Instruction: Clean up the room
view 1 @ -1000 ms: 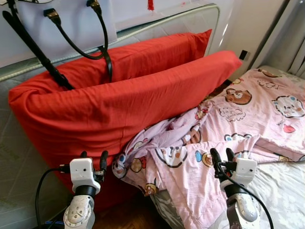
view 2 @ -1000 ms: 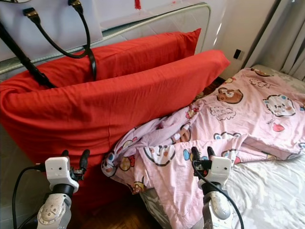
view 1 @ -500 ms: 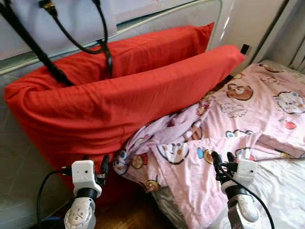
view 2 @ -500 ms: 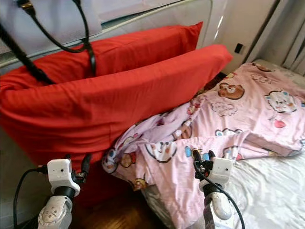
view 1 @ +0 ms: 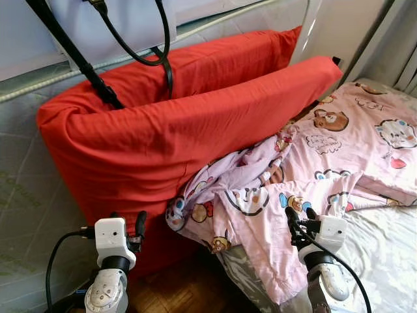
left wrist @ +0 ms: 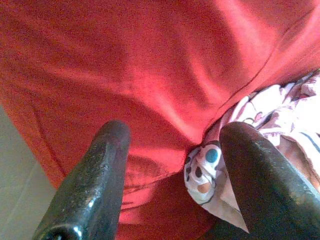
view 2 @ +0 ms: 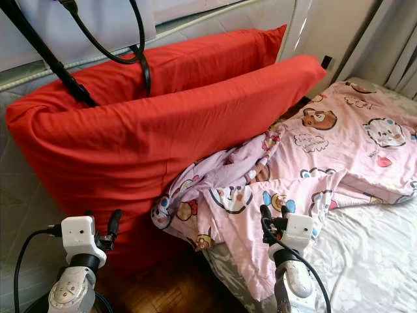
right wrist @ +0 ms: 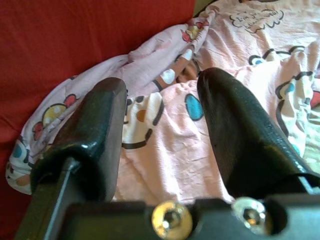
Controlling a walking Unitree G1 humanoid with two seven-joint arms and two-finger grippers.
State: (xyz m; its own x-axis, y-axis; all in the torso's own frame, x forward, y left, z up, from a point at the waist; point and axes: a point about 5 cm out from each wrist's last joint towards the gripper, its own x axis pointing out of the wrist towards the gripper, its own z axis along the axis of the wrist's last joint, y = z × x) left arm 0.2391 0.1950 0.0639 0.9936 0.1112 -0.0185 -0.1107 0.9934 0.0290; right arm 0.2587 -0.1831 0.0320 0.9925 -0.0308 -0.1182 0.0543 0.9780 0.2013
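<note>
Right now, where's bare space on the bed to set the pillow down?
Bare grey sheet lies right of the right gripper, below the pink blanket edge. Bare wood floor runs between the red pillow and the bed. The blanket bunches against the pillow, crowded there.

White bag (view 1: 130, 23) w/ black straps (view 1: 78, 59) hangs at top left, against a grey quilted panel (view 1: 26, 195) running down the left side. Dark wood floor (view 1: 176, 290) at bottom centre. Pale floral bed sheet (view 1: 384, 261) covers the bed's near right corner. Grey curtain (view 1: 397, 45) top right; dark wall outlet (view 2: 325, 62) beside it.
</note>
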